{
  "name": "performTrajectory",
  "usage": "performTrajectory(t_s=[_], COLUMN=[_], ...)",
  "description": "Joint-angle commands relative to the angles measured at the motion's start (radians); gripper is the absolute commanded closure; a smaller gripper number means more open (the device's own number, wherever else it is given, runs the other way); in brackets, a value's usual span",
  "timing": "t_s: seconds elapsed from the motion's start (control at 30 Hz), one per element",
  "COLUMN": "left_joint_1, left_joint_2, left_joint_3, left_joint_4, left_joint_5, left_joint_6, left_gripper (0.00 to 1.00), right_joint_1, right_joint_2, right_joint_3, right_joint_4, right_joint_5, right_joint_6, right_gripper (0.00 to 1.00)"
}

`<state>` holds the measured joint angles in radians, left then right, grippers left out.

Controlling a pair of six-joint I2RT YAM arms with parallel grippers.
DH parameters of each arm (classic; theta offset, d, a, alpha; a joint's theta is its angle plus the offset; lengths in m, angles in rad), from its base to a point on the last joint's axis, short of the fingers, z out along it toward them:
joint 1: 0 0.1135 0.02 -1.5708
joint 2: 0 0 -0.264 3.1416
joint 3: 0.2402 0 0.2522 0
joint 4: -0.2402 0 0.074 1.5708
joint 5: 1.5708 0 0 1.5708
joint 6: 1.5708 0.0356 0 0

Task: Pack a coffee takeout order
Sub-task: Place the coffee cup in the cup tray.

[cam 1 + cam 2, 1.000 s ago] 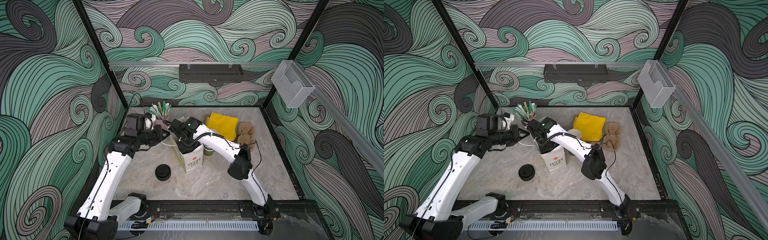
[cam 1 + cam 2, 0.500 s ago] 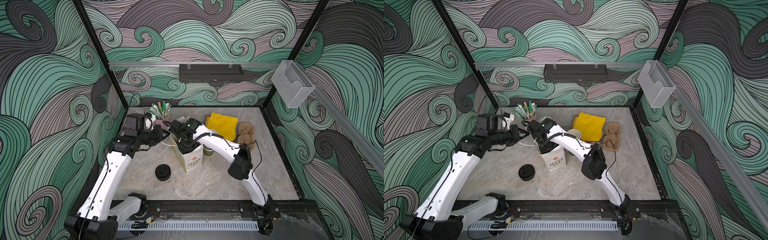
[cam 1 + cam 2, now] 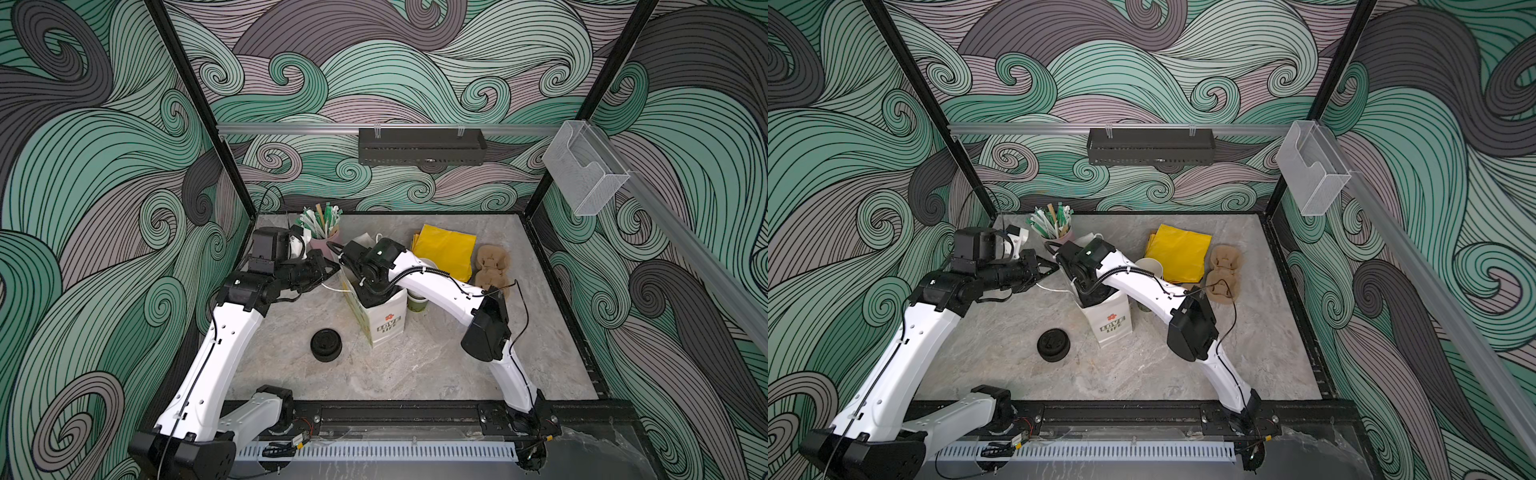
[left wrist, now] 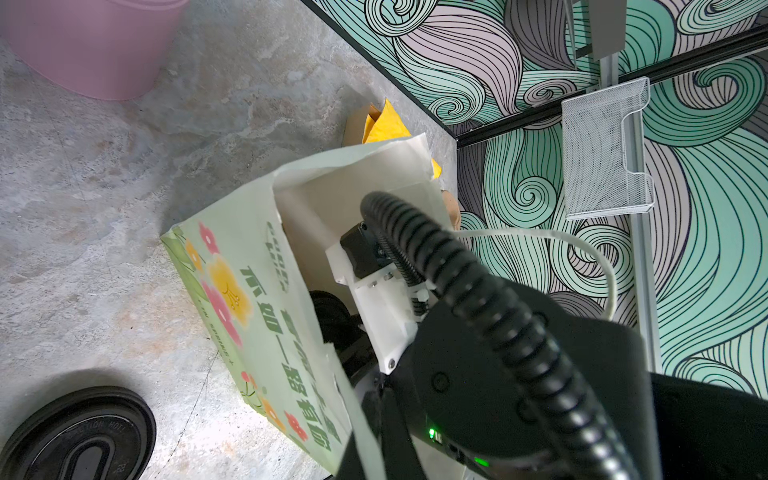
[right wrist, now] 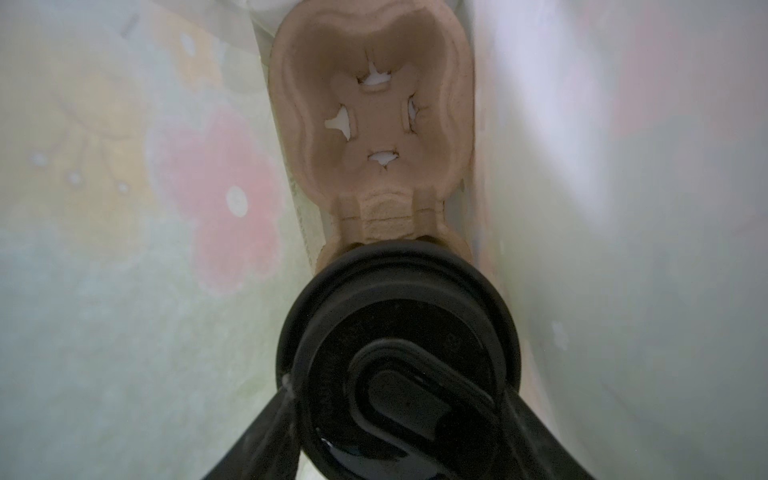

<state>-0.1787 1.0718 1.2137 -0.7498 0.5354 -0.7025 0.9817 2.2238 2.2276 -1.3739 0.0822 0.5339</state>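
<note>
The right pincer [image 5: 399, 401] is down inside the paper bag [image 3: 384, 322]. Its two fingers [image 5: 253, 440] stand a good way apart, one on each side of the cup [image 5: 395, 316]; they press on its black lid, so the pincer has hold of the cup. The cup sits right between the fingers; only its lid shows. Just past the pincer's tips, deeper in the bag, lies the tan carrier [image 5: 374, 124]; its far pocket faces the pincer, and the cup is over its near pocket; I cannot tell if the cup is all the way in.

The left pincer [image 3: 330, 269] is squeezed shut; its tip is at the bag's top edge; I cannot tell what it pinches.

The yellow sheet [image 3: 446, 249] lies flat on the table [image 3: 415, 374], outside the bag, well apart from both pincers. The stack of green cups [image 3: 417, 301] stands just beside the bag, under the right arm. The stack of black lids [image 3: 326, 345] sits on the table, well apart from the left pincer.
</note>
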Motion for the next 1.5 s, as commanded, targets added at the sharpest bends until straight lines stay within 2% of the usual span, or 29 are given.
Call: performTrajectory(t_s=[0.0,0.23,0.47,1.07,1.23,1.47], left_joint_1=[0.017,0.018,0.02,0.019,0.019,0.019], left_joint_2=[0.007,0.006,0.002,0.002,0.004,0.007], left_joint_3=[0.039,0.038,0.037,0.033,0.033,0.038], left_joint_4=[-0.014,-0.013,-0.016,-0.037,-0.048,-0.071], left_joint_5=[0.015,0.014,0.014,0.0,0.0,0.004], left_joint_6=[0.02,0.02,0.02,0.032,0.043,0.059], left_gripper=[0.92,0.92,0.93,1.0,1.0,1.0], right_joint_1=[0.0,0.001,0.001,0.008,0.008,0.008], right_joint_2=[0.057,0.052,0.023,-0.034,-0.03,-0.027], right_joint_3=[-0.063,-0.066,-0.045,0.026,0.059,0.103], right_joint_4=[-0.054,-0.053,-0.053,-0.053,-0.053,-0.049], right_joint_5=[-0.007,-0.008,-0.009,0.04,0.057,0.074], right_joint_6=[0.006,0.005,0.01,0.018,0.024,0.036], right_gripper=[0.45,0.44,0.31,0.09,0.09,0.16])
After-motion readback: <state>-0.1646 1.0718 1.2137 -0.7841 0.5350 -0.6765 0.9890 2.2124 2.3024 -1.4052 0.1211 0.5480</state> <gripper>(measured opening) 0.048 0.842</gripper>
